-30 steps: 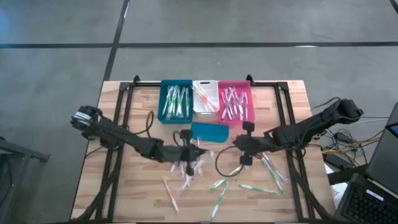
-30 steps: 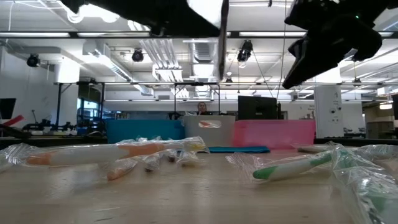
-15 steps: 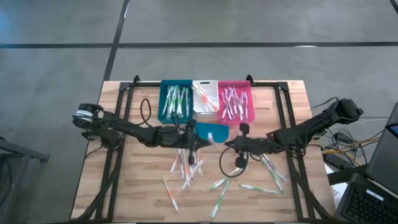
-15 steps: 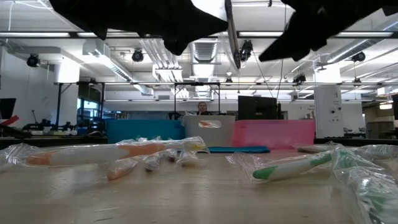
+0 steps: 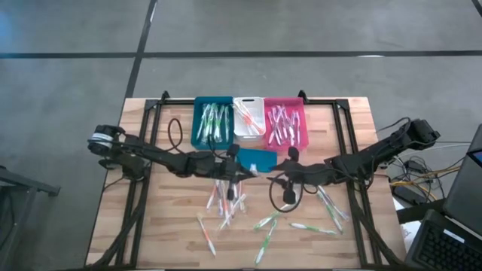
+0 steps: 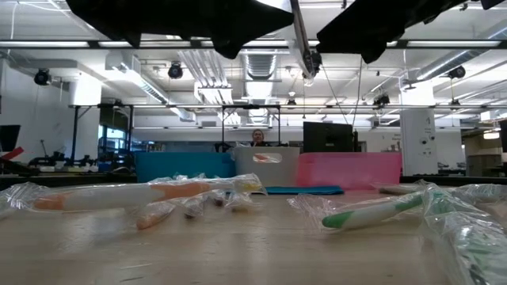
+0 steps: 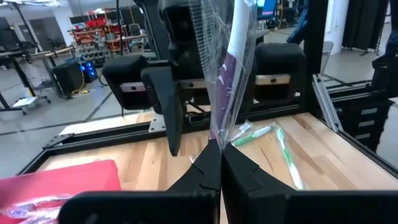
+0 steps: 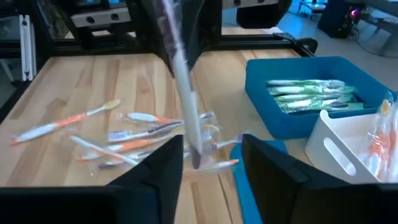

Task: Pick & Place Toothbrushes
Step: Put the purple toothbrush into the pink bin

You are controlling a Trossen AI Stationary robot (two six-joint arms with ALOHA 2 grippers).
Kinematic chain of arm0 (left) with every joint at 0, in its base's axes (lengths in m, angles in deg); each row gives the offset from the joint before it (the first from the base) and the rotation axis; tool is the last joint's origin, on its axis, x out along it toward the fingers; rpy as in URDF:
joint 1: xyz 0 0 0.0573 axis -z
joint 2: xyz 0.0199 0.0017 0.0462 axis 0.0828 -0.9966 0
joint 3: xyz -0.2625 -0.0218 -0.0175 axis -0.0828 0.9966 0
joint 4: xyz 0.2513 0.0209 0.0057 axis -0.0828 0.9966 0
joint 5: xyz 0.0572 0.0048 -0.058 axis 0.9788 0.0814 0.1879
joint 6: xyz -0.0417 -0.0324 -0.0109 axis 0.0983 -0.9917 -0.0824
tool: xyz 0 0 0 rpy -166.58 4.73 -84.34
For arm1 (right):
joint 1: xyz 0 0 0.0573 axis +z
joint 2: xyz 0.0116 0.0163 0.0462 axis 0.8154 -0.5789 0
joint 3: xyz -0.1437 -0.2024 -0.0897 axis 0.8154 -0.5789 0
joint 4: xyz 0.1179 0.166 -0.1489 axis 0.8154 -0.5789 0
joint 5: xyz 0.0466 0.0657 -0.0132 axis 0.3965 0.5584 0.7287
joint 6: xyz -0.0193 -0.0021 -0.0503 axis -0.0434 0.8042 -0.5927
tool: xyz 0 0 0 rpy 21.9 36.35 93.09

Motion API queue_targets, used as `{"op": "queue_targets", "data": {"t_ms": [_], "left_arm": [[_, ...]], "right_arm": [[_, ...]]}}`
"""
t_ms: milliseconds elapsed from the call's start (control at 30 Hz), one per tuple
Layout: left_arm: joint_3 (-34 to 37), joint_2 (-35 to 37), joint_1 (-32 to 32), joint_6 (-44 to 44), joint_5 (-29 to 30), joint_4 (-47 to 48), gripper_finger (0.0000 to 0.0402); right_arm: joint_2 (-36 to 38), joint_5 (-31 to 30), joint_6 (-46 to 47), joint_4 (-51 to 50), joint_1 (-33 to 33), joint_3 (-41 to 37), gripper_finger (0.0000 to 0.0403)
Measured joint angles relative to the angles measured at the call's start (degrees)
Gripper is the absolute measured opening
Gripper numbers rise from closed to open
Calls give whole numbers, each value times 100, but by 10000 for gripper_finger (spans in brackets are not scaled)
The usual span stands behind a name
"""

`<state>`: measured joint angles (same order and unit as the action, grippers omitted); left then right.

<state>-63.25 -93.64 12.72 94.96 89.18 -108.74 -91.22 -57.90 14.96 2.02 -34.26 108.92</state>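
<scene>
The left gripper point(image 5: 242, 172) is clenched on a wrapped toothbrush point(image 7: 233, 59); in the left wrist view its two dark fingers point(image 7: 205, 168) meet on the bottom of the clear wrapper, and the brush stands nearly upright, long axis vertical, a purple patch on its white handle. The low view shows the same brush as a thin, slightly tilted stick point(image 6: 300, 36) hanging high above the table point(image 5: 166, 226). From above, this gripper sits just in front of the teal lid point(image 5: 254, 159).

The right gripper point(image 5: 277, 178) faces it from the other side of the lid's front edge, its fingers point(image 8: 158, 168) spread apart, the brush hanging just beyond the gap between them in the right wrist view; whether they touch it cannot be told.

Behind the lid stand three bins in a row: a blue bin point(image 5: 212, 124) with green-accented brushes, a white bin point(image 5: 247, 120) with orange ones, a pink bin point(image 5: 285, 124) with pink ones.

In front of the lid, loose toothbrushes point(image 5: 226, 203) lie flat and scattered, pointing many ways; roughly a dozen, too tangled for an exact count. The low view shows their crinkled clear wrappers and a person point(image 6: 257, 138) beyond the bins.
</scene>
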Motion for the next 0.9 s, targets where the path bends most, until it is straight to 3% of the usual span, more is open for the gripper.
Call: {"op": "queue_targets", "data": {"t_ms": [233,433,900], "left_arm": [[-105,-11,-157,31,2,5,0],[-105,-11,-177,121,-131,2,0],[-105,-11,-177,299,-442,-94,0]], "right_arm": [[-119,-3,-199,409,0,0,201],[-273,-111,-612,837,-52,0,211],[-554,-81,-634,1347,-217,0,146]]}}
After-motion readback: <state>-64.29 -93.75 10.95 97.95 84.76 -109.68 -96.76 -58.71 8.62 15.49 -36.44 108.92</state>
